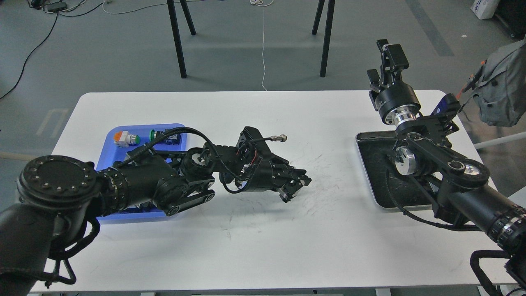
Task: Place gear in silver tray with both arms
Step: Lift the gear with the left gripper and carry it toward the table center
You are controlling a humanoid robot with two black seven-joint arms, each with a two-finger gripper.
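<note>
**Both arms over the desk, silver tray at three o'clock**

We see the white desk [254,115] from above. The silver tray [370,172] lies at about three o'clock, near the desk's right edge, its dark scratched bottom partly hidden by our right arm [456,176]. That arm crosses the tray and rises toward one o'clock, where the right gripper [384,61] points up and away past the far edge of the desk. Its fingers [395,56] stand apart with nothing between them.

Our left arm [139,181] comes in from eight o'clock and passes over a blue tray [111,135] at nine o'clock. Small parts lie at that tray's far end, among them an orange and white piece [124,138] and a green-capped one [153,135]. The left gripper [296,186] hangs over the bare middle of the desk, aimed toward three o'clock and tipped down. Its fingers are dark and bunched together; we cannot tell whether they are closed or hold anything. We cannot make out a gear for certain.
</note>
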